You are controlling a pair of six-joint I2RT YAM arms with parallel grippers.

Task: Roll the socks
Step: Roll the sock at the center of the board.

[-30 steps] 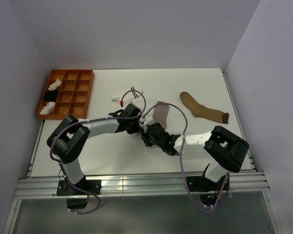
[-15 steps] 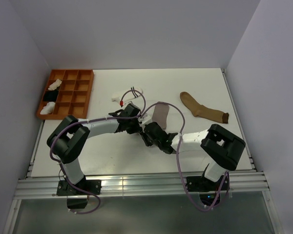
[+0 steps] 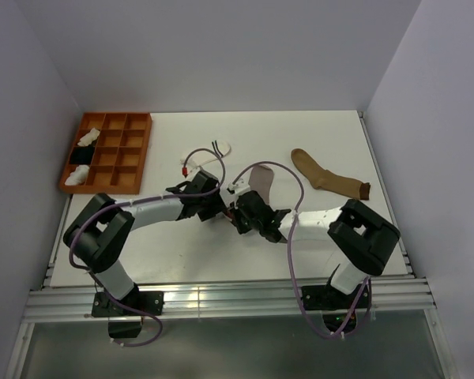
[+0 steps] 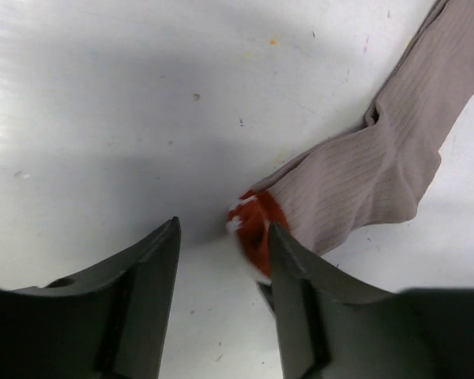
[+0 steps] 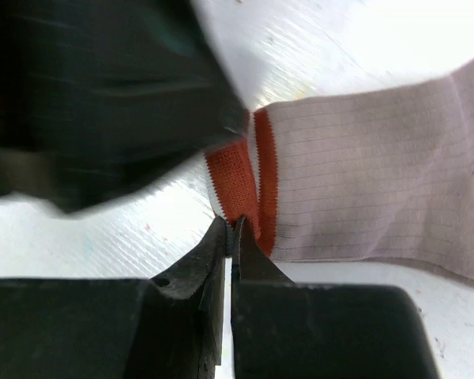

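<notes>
The grey sock (image 3: 261,180) with a red-striped white cuff lies mid-table. In the right wrist view my right gripper (image 5: 231,227) is shut on the edge of its red cuff (image 5: 235,183), and the grey leg (image 5: 363,178) stretches to the right. In the left wrist view my left gripper (image 4: 221,237) is open, with the cuff (image 4: 257,229) against the inner face of its right finger (image 4: 300,292). From above, both grippers meet at the cuff, the left (image 3: 215,207) and the right (image 3: 241,215). The tan-brown sock (image 3: 328,178) lies flat at the right. The white striped sock (image 3: 217,148) lies at the back, partly behind a cable.
An orange divided tray (image 3: 130,146) stands at the back left and holds white bundles (image 3: 79,175) and a black bundle (image 3: 80,155). Purple cables (image 3: 201,158) loop over both arms. Walls close in on the left, back and right.
The left arm has swung down and to the left, its gripper drawing back a little. The right gripper stays at the cuff. The grey sock has shifted slightly.
</notes>
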